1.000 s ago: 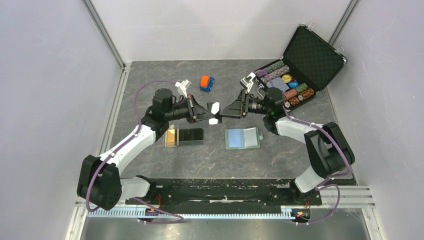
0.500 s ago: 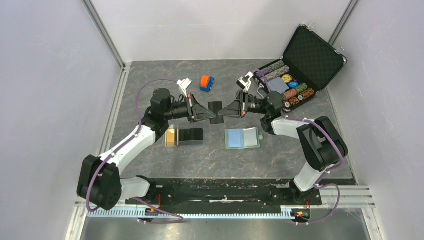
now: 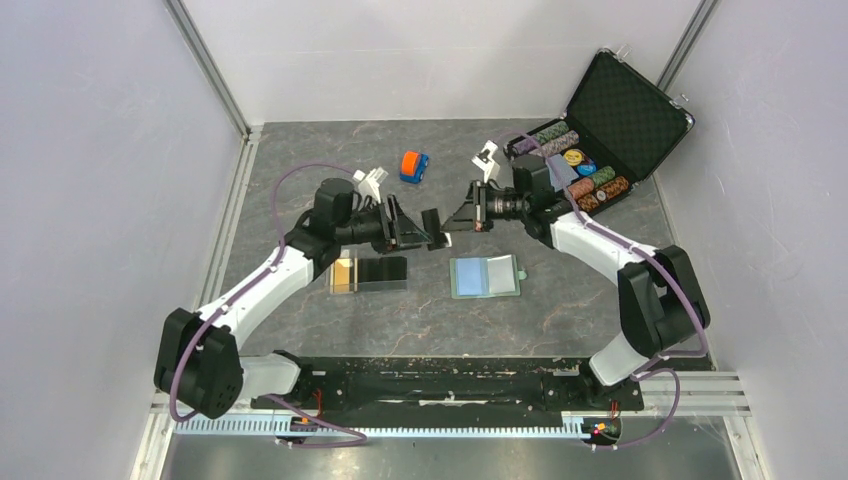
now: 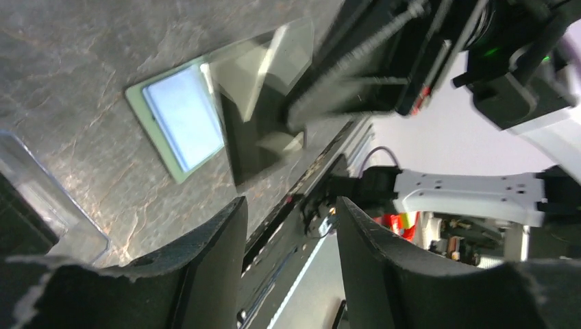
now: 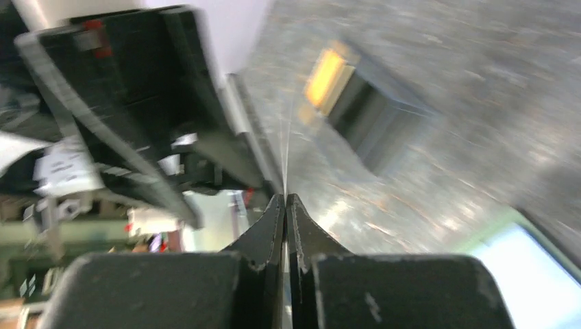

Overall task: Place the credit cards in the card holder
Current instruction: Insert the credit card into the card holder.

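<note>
Two fingers of the right gripper [image 5: 284, 199] pinch one black credit card [image 4: 264, 137] by its edge, mid-air; left gripper [image 4: 288, 205] gapes, holding nothing. Nearby lies the card holder [image 3: 485, 277], open. Card likely light, stiff, slick: grip near a long edge.

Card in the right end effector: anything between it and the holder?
Nothing visible. Right end effector pinches the card above the table; the open holder lies nearby to its right, only bare table between. Left end effector is open, on the card's far side.
</note>
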Action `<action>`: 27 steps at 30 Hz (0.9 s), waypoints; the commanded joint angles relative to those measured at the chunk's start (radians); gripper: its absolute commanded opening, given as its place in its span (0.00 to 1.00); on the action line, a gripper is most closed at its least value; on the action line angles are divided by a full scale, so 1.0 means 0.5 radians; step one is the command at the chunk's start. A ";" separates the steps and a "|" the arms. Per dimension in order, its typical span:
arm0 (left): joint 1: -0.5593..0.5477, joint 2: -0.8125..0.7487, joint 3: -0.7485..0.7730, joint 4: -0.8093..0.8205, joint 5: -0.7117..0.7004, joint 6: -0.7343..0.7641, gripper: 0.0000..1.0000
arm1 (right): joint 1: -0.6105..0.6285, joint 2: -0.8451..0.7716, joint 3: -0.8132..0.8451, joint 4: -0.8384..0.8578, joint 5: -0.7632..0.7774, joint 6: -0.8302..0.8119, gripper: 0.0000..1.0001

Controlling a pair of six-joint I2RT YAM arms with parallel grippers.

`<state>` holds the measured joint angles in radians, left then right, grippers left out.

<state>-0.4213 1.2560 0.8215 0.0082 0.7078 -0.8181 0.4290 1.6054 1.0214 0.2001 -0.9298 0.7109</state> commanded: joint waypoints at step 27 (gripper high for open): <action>-0.633 1.307 1.069 -1.304 -0.840 0.845 0.25 | -0.546 -0.133 -0.453 -0.972 0.448 -0.934 0.00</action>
<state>-0.7364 1.8854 1.3209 -0.6216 0.3138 -0.4458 0.1589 1.5520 0.8253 -0.3550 -0.6613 0.2260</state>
